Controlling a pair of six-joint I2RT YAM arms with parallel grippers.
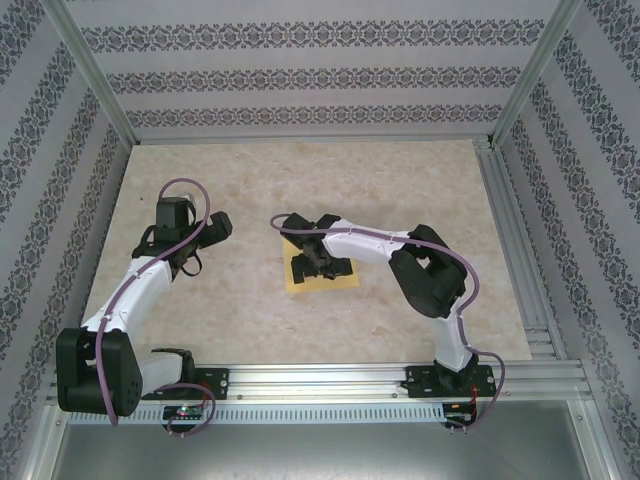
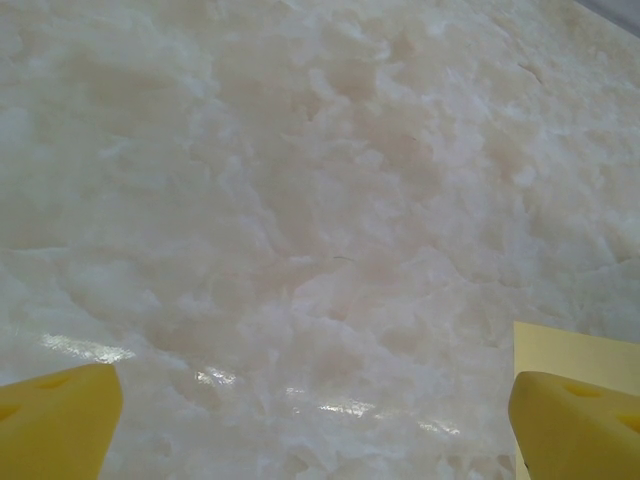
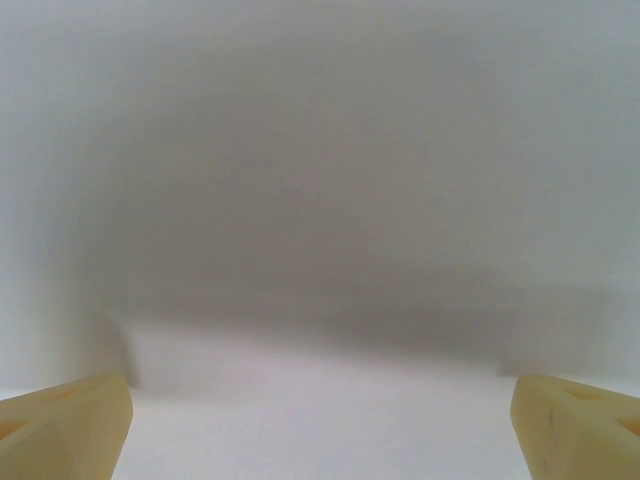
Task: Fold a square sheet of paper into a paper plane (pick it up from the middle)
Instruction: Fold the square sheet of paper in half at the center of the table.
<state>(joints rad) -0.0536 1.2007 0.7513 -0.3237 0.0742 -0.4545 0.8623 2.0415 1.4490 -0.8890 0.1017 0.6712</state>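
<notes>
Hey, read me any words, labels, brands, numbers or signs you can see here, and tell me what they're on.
None readable. The yellow-orange paper sheet is plain, the marbled table is unmarked, and the patterned walls carry only ornament, no letters.

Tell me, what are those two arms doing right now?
Left hand open, beside the square sheet of paper. Right hand open, directly over it. Sheet flat on table. No obstacles seen.

no legible text, no labels, numbers or signs anywhere
</notes>
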